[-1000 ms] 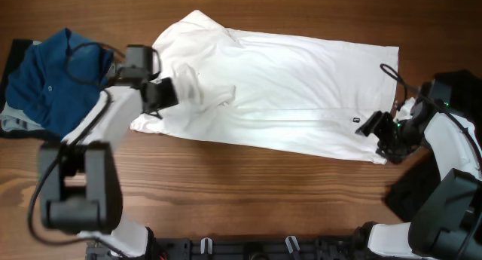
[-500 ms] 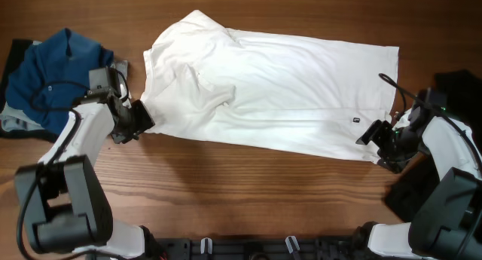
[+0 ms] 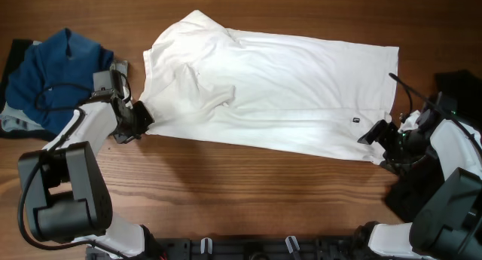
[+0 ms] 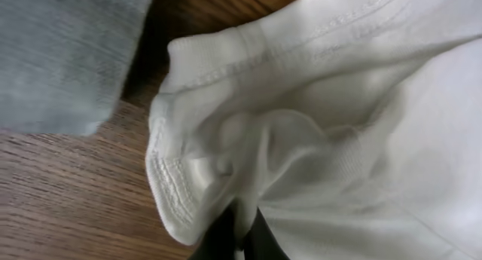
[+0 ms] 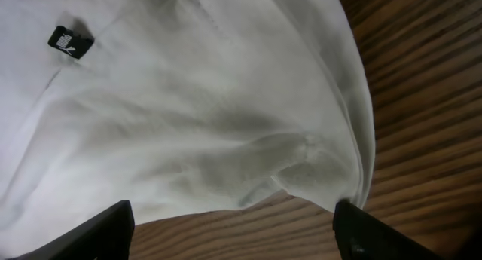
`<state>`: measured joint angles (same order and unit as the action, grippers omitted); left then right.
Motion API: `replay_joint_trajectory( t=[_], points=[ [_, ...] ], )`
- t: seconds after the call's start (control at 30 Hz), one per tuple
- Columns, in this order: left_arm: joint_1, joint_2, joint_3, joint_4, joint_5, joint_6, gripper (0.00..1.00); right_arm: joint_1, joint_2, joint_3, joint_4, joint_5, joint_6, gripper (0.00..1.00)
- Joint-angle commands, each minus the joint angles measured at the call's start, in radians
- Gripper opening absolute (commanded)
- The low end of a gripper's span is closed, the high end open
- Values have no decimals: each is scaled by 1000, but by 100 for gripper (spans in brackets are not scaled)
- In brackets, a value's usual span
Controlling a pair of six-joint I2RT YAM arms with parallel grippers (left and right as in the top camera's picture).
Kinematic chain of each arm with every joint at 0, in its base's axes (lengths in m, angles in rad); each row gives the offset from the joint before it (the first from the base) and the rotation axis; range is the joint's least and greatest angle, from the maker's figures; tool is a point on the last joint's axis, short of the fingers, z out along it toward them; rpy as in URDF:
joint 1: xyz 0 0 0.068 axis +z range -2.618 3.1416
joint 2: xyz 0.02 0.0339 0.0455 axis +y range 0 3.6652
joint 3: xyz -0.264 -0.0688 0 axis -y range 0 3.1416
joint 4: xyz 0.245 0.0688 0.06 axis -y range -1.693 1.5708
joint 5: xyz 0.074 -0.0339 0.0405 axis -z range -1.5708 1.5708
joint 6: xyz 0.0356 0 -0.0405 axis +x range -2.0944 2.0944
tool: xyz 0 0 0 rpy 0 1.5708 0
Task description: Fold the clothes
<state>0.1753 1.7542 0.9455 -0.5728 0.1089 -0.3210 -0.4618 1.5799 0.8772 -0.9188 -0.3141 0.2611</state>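
Large white short-sleeved collared fabric shirt (image 3: pixel 279 87) lies spread flat across the middle of the brown wooden table (image 3: pixel 226 192). Collar end left, hem right. Cloth is rumpled around the left sleeve, light creases elsewhere. Small dark square label (image 3: pixel 355 121) sits near the hem, near-right side.

Left gripper (image 3: pixel 139 117) is at the near-left sleeve edge, fingers together and clamped on a bunched fold of the stitched sleeve hem. Its wrist view shows the cloth puckering into the dark fingertips (image 4: pixel 226 241).

Right gripper (image 3: pixel 382 143) is at the near-right hem corner, fingers (image 5: pixel 98 230) wide apart. The hem corner lies on the wood between them, not pinched.

Crumpled blue garment (image 3: pixel 53 75) is at far left, apart from the shirt. Grey cloth piece (image 3: pixel 120 66) is just beside the left sleeve; whether they touch, cannot tell.

Black garment (image 3: pixel 461 83) is at the right edge, largely covered by the right arm and cut off by the frame. Left fingertips are nearly out of frame in the wrist view. Label marking is too small to read.
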Motion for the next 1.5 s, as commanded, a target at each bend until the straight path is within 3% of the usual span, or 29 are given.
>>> replay_joint_trajectory(
  t=[0.0,0.17,0.23,0.3,0.43,0.47,0.6,0.97,1.0,1.03,1.1,1.17,1.27,1.47],
  points=[
    [40,5,-8,-13,-56,-10,4,-2,-14,-64,26,-32,-18,86],
    [41,3,-8,-14,-50,-10,4,-2,-14,-159,180,-35,34,84],
    [41,3,-8,-18,-50,-10,4,-2,-15,-159,214,-55,26,74],
    [41,3,-8,-26,-50,-10,4,-3,-15,-158,243,-78,7,56],
    [41,-8,-8,-58,-41,-10,4,-3,-20,-127,231,-75,23,9],
    [41,-12,-8,-69,-39,-10,4,-4,-24,-118,214,-68,37,4],
    [41,-47,-8,-163,-39,-36,4,-25,-82,-67,56,122,187,4],
    [41,-68,-14,-449,-39,-80,4,-43,-214,-43,-36,255,183,5],
    [41,-68,-14,-470,-39,-80,4,-43,-214,-42,-37,256,183,14],
    [41,-68,-14,-488,-39,-80,4,-43,-214,-42,-34,255,183,38],
    [41,-68,-14,-514,-39,-79,8,-43,-214,-42,-16,254,184,66],
    [41,-74,-14,-517,-37,-79,26,-43,-214,-35,19,247,184,71],
    [41,-91,8,-522,-3,-75,41,-43,-215,1,59,183,153,73],
    [37,-143,216,-569,107,-14,44,-42,-215,152,91,-72,39,73]
  ],
)
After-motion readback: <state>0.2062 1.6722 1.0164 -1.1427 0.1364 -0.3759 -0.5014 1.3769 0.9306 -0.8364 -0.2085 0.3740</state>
